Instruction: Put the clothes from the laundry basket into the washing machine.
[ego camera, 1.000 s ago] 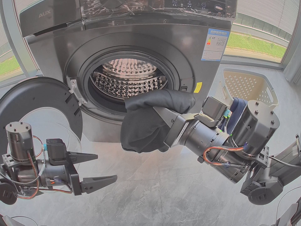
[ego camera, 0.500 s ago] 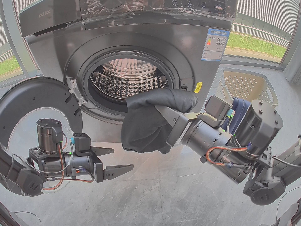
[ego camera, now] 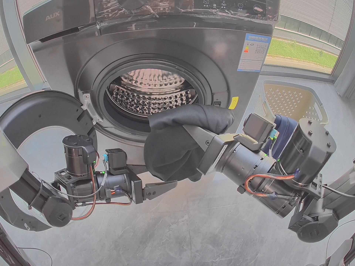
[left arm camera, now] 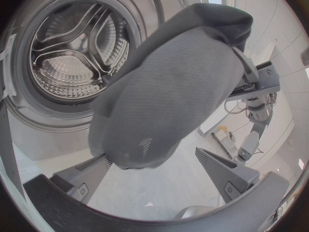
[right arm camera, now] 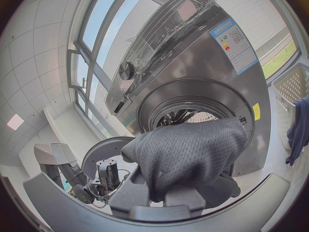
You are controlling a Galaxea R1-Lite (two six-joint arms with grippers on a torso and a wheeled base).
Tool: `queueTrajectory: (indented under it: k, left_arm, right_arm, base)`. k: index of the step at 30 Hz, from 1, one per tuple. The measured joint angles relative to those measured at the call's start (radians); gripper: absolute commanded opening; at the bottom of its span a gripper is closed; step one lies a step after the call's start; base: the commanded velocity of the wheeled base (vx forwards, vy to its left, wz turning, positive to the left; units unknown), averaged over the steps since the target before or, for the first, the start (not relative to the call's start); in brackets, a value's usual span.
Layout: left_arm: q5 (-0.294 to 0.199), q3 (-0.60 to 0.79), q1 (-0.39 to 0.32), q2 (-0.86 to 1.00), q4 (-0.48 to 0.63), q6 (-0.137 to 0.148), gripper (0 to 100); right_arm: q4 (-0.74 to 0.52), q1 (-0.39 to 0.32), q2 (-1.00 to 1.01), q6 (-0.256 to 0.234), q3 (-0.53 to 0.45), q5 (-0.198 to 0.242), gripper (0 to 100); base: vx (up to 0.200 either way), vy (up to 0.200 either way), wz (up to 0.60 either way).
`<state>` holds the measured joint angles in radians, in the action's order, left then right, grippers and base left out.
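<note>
Before the drum (ego camera: pixel 151 89), the right gripper (ego camera: pixel 188 130) clamps a dark garment (ego camera: pixel 170 148); the left gripper (ego camera: pixel 159 177), fingers spread, perhaps brushes it. Next: push it inside.

The grey, veined floor (ego camera: pixel 192 233) carried the washing machine (ego camera: pixel 207 45) at twelve o'clock, its round door (ego camera: pixel 37 111) swung open toward nine o'clock. The pale laundry basket (ego camera: pixel 292 100) stood on the floor at two o'clock, just beside the machine

1. Washing machine (ego camera: pixel 148 41): smooth, satin-sheen dark casing; wrinkled clear film (ego camera: pixel 185 0) over its panel.
2. Drum (ego camera: pixel 151 93): bright, embossed metal.
3. Dark garment (ego camera: pixel 170 148): matt, fine-knit cloth.
4. Laundry basket (ego camera: pixel 292 98): perforated beige plastic.
5. Floor (ego camera: pixel 192 226): smooth, faintly glossy.
</note>
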<state>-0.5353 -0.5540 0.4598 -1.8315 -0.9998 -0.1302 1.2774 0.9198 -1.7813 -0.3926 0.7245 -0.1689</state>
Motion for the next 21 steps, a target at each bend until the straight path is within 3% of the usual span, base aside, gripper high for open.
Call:
queueTrajectory:
  k: [3, 6, 13, 21]
  left_arm:
    - [-0.001, 0.009, 0.032, -0.007, -0.053, -0.039, 100]
    - [0.002, 0.021, 0.054, -0.01, -0.115, -0.054, 100]
    - [0.023, 0.018, 0.067, -0.031, -0.14, -0.055, 100]
    - [0.104, -0.014, 0.067, -0.047, -0.156, -0.059, 100]
  right_arm:
    - [0.0, 0.0, 0.0, 0.001, -0.002, 0.0, 0]
    - [0.0, 0.0, 0.0, 0.001, -0.003, 0.0, 0]
    - [0.002, 0.001, 0.0, 0.001, -0.005, 0.0, 0]
    - [0.001, 0.007, 0.001, 0.001, -0.006, -0.001, 0]
  base:
    - [0.0, 0.0, 0.0]
    - [0.0, 0.0, 0.0]
    - [0.0, 0.0, 0.0]
    - [0.0, 0.0, 0.0]
